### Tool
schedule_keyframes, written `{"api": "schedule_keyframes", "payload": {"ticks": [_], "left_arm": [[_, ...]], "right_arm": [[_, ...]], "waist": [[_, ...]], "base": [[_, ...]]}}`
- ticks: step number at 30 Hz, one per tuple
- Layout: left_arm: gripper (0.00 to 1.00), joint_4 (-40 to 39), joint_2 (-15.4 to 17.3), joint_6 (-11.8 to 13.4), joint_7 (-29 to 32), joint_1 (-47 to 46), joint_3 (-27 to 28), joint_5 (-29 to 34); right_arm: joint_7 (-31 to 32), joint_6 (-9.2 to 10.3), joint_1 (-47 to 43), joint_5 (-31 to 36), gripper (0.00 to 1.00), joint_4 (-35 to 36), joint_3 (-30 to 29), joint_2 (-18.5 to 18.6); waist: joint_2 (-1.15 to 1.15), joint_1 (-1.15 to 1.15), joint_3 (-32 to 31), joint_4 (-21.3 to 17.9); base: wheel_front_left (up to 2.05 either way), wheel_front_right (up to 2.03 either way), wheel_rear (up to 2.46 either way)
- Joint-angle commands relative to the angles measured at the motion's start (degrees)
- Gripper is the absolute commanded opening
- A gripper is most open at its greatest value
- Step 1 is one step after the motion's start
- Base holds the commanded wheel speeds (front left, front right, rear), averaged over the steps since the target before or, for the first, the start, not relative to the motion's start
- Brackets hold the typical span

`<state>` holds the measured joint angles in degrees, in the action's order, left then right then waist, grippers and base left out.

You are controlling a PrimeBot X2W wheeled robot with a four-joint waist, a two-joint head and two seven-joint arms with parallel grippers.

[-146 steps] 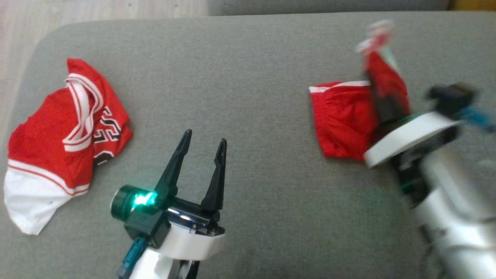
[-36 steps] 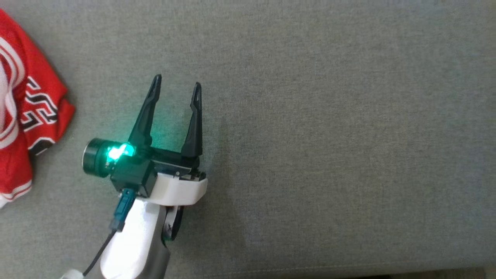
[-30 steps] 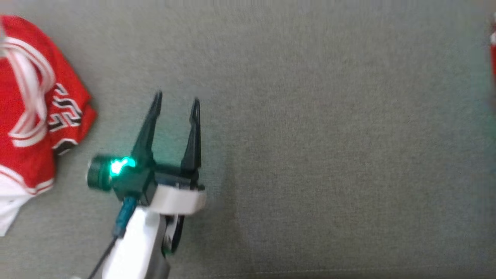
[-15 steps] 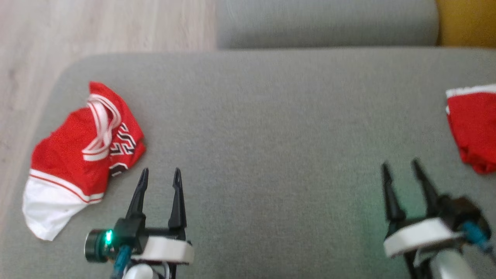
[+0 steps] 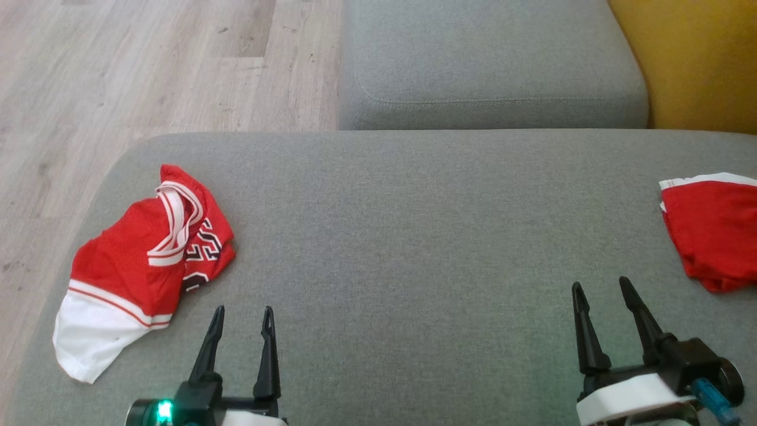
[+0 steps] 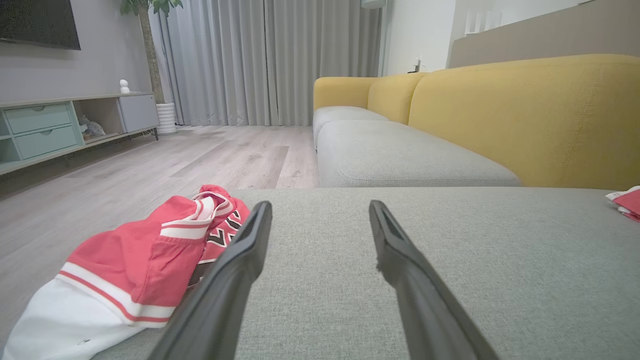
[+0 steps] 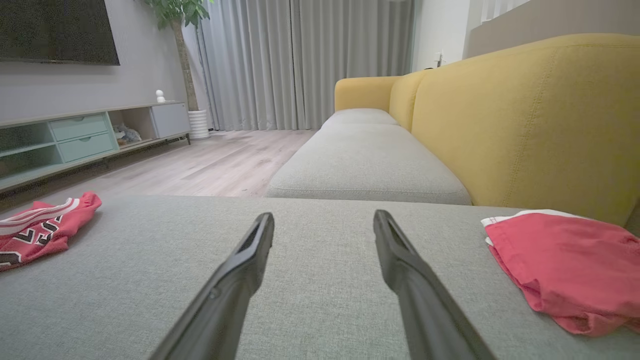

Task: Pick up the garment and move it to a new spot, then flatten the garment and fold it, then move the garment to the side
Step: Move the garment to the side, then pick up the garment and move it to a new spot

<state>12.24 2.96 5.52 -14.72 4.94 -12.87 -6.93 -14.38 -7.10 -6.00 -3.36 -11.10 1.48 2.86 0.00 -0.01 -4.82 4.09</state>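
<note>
At head-view right edge: red garment [image 5: 712, 236] cropped.

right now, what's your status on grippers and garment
Left gripper open, empty, just short of crumpled red jersey. Right gripper open, empty, beside red garment at far right. No obstacle between grippers and garments.

Surface materials on and around the sofa seat.
The seat cushion [image 5: 414, 236] is matt grey cloth of coarse, even weave. The red jersey [image 5: 130, 260] is thin, soft cloth with smooth white banding, and the folded red garment [image 5: 709, 236] is similar matt cloth. The floor [image 5: 148, 65] is pale, grained wood planking, and the yellow backrest [image 5: 692, 59] is stitched fabric. The left gripper [image 5: 243, 312] and right gripper [image 5: 598, 285] have dark, matt plastic fingers.
</note>
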Motion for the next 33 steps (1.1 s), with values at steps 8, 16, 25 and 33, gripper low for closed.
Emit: {"api": "schedule_keyframes", "payload": {"ticks": [8,16,25,33], "left_arm": [[1.0,-1.76,-0.08,-0.29,-0.28,-2.57,2.63,1.16],[1.0,-2.32,-0.08,0.45,-0.28,-3.64,4.1,1.34],[1.0,-3.96,-0.08,0.3,-0.28,-3.57,7.93,2.36],[1.0,-5.02,-0.08,-0.31,-0.28,-4.97,10.0,2.8]], "right_arm": [[-0.62,-0.39,1.28,0.54,1.0,2.47,0.25,0.09],[-0.62,-0.39,0.39,-0.35,1.0,2.61,-0.64,0.03],[-0.62,-0.39,2.91,-0.02,1.0,2.35,-0.52,0.02],[-0.62,-0.39,4.81,1.74,1.0,2.53,-1.25,0.56]], "waist": [[0.0,0.01,0.03,0.76],[0.0,0.01,1.47,10.09],[0.0,0.01,4.67,21.95],[0.0,0.01,9.44,23.8]], "base": [[0.0,0.0,0.0],[0.0,0.0,0.0],[0.0,0.0,0.0],[0.0,0.0,0.0]]}}
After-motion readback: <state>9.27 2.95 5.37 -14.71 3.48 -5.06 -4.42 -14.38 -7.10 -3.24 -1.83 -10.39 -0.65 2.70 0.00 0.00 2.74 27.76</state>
